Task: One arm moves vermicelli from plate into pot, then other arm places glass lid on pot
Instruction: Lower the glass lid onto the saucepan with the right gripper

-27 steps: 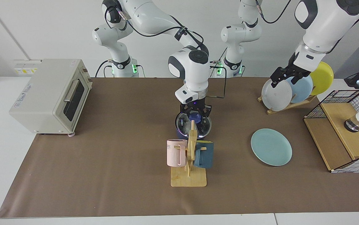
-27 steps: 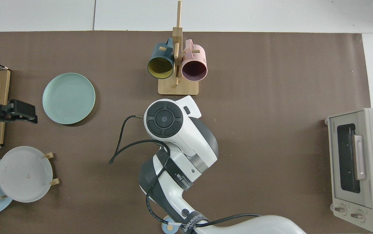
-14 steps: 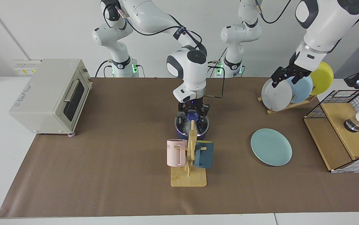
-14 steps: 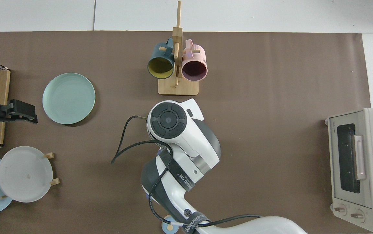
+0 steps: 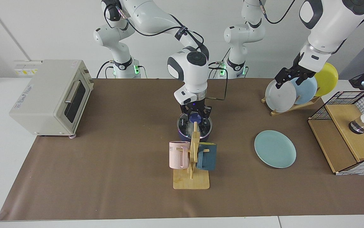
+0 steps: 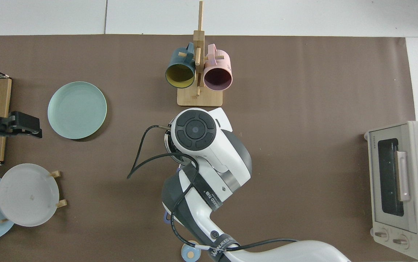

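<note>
A: The glass lid (image 5: pixel 194 124) is sitting over the pot (image 5: pixel 185 135) at mid-table, just behind the wooden mug stand (image 5: pixel 192 164), with the right gripper (image 5: pixel 196 116) fully open and lifting away from its blue knob (image 5: pixel 196 117).

B: Is the lid lying flat?

A: I cannot tell; the stand's post is crossing in front of it in the facing view, and from above the right arm's wrist is covering nearly everything except a sliver of rim (image 6: pixel 166 140).

B: And the vermicelli?

A: A pale wisp is showing through the glass, so I am judging it to be in the pot. The plate (image 5: pixel 275 148) is lying bare, well apart toward the left arm's side.

B: What is worrying you from here?

A: If the fingers have let go while the lid is resting off-centre, it may be tipping or sliding off the rim. If they are catching as they rise, they may be dragging the lid up by the knob, perhaps nudging the light pot toward the mugs.

B: The other arm?

A: The left gripper (image 5: pixel 291 76) is waiting high by the plate rack (image 5: pixel 291 106), fingers spread, holding nothing, clear of the pot.
</note>
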Controlling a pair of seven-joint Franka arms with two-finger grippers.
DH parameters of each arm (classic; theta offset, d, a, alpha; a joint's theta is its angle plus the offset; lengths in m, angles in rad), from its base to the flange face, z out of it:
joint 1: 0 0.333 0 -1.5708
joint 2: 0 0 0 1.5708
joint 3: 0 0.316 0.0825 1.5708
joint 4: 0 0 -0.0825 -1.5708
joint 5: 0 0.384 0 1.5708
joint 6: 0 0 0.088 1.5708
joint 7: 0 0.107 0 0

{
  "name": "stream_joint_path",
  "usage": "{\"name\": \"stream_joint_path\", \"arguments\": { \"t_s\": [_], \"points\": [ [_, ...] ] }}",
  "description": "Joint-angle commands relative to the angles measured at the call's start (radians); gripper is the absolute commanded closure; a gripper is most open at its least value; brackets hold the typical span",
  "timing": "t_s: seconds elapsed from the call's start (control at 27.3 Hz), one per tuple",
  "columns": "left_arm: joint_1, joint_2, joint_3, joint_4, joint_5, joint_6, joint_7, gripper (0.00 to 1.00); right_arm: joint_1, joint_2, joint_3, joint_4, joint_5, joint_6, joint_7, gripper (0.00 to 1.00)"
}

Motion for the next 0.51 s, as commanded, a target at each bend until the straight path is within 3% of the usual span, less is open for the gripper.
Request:
{"name": "stream_joint_path", "arguments": {
  "t_s": [0.0,0.18,0.48],
  "points": [
    [0.001,-0.002,0.002,0.016,-0.005,-0.025,-0.009,0.0,-0.045,-0.066,0.019,0.02,0.012,-0.051,0.008,0.0],
    [0.001,-0.002,0.002,0.016,-0.005,-0.025,-0.009,0.0,-0.08,-0.139,0.02,0.02,0.035,-0.089,-0.065,0.0],
    [0.001,-0.002,0.0,0.016,-0.005,-0.025,-0.009,0.0,-0.195,-0.224,0.013,0.014,0.045,-0.244,-0.352,0.0]
  ]
}}
